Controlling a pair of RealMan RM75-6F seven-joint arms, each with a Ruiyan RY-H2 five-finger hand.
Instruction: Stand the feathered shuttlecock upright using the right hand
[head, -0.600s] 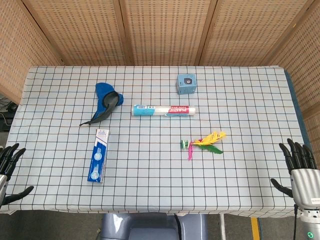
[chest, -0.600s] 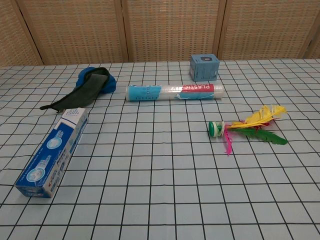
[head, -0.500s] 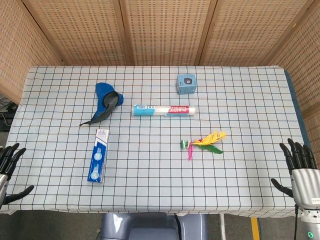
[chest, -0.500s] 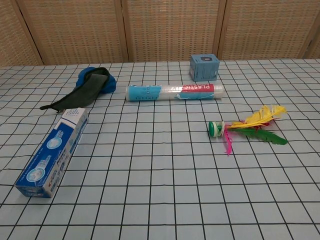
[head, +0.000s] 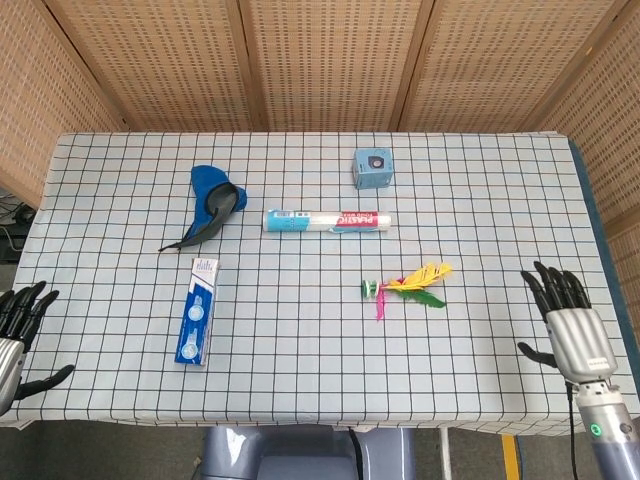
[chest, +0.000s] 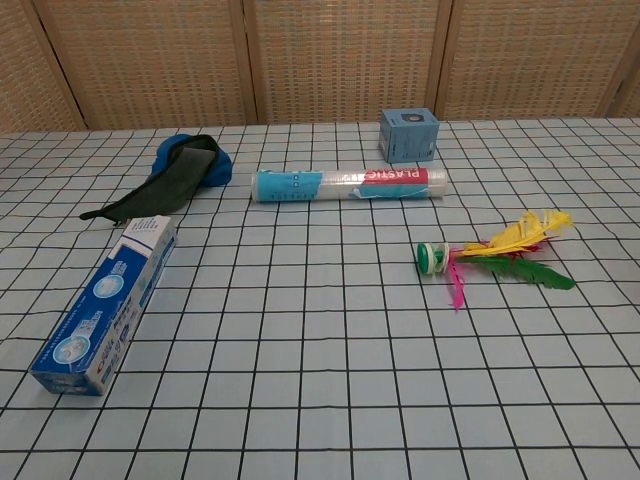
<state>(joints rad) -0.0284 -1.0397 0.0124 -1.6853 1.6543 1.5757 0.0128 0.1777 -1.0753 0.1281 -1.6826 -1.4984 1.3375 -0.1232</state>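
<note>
Shuttlecock (head: 405, 285) is lying on its side on the checked table (head: 300, 380) in the head view, right of centre, feathers pointing right. Right hand (head: 568, 328) sits well apart from it near the table's right edge, fingers spread, holding nothing. Left hand (head: 16, 335) is at the left edge, also spread and empty.

Chest view: shuttlecock (chest: 490, 258) flat again, below the plastic tube (chest: 350, 184). Neither hand shows here.
</note>
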